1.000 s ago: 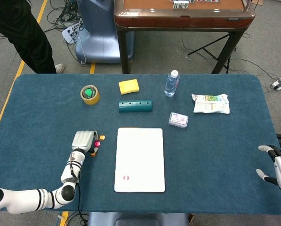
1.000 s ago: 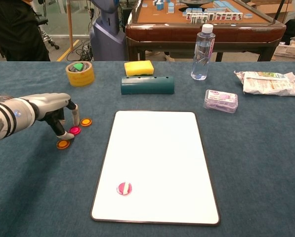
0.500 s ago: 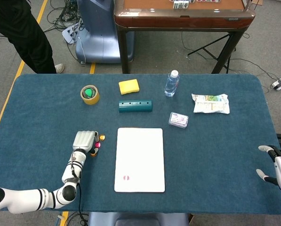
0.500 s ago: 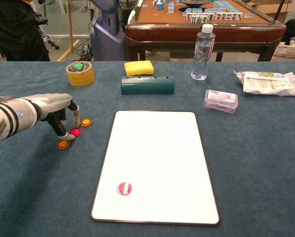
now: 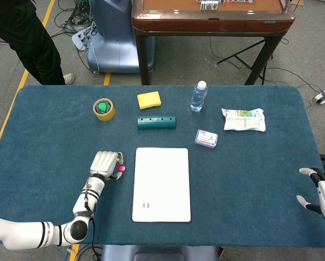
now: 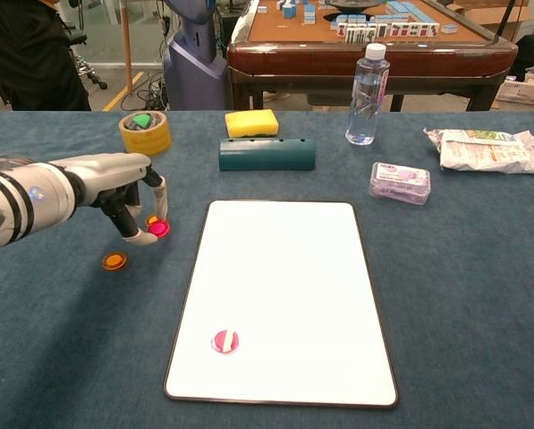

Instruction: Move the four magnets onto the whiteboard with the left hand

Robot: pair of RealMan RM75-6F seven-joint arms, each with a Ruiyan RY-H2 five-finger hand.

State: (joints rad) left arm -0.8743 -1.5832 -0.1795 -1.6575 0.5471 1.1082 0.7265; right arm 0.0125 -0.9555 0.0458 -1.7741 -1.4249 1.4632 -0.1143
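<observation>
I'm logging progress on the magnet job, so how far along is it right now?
Done: one magnet lies on the whiteboard, near its lower left corner. In hand: the left robot hand pinches a pink magnet, lifted just off the board's left edge. Left: an orange magnet on the table, plus another orange one partly hidden behind the fingers. The right robot hand sits idle at the table's edge.

Whiteboard (image 6: 289, 295) just right of left hand (image 6: 128, 192), one magnet (image 6: 224, 340) on it; tape roll (image 6: 145, 132) beyond; loose magnet (image 6: 114, 261) nearer, slightly left.
</observation>
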